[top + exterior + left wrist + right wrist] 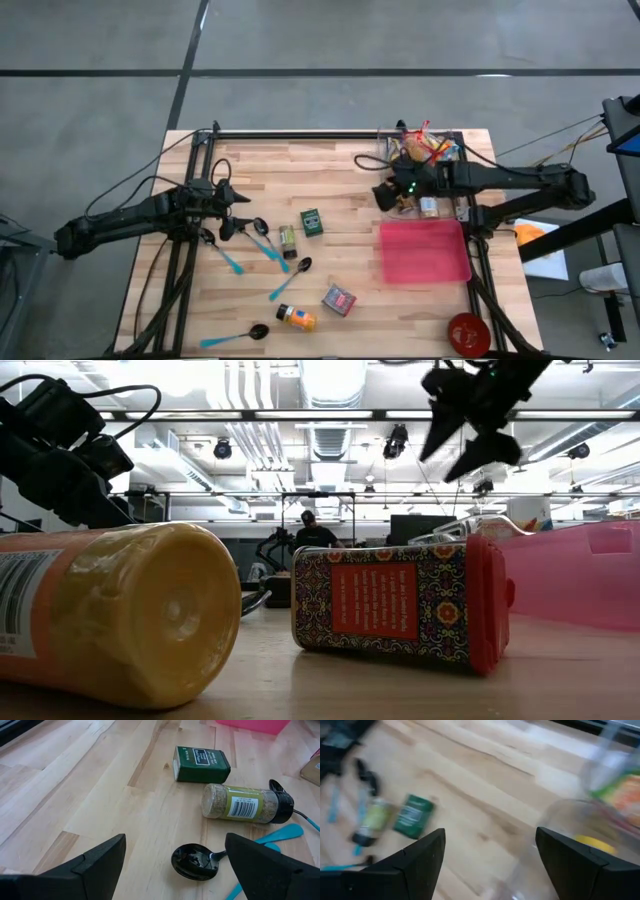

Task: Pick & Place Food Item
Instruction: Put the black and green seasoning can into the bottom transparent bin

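High view: we are seeing the left tool [238, 210] hanging wide and empty, nearer than the right tool [385, 192], also wide, to the green-labelled clear spice jar [288, 240] lying lengthwise just beyond it on the wooden tabletop [340, 270].

Food items on the wooden table

The green tin [312, 222] lies flat near the table's middle, with the herb jar [288, 240], clear-bodied with a green label and black cap, on its side just beside it. The patterned box [339, 299] with a red end lies on its side closer to the front edge, and the orange bottle [296, 318] with a black cap lies on its side near it.
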